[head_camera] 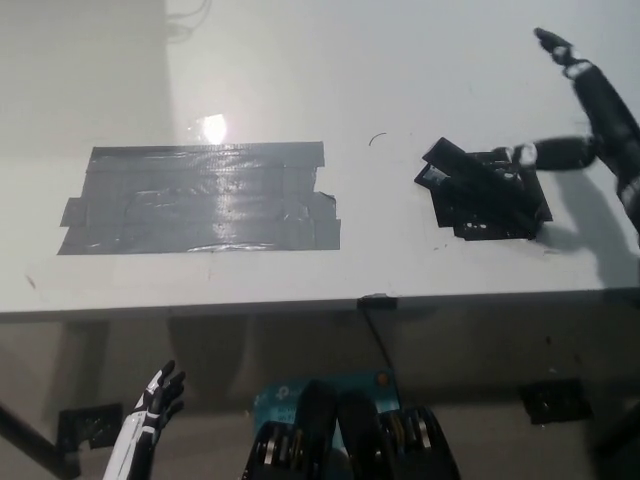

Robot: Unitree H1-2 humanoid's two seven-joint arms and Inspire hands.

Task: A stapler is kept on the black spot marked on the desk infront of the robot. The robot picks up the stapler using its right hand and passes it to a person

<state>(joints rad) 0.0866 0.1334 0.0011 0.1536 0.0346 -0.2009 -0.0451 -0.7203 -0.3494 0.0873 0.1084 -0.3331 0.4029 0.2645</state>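
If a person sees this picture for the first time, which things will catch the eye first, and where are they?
First comes the big grey tape patch on the left half of the white desk. Next is the black stapler lying on the black spot to the right, with the black right hand spread open above its right end. The white left hand rests low at the lower left, below the desk edge.
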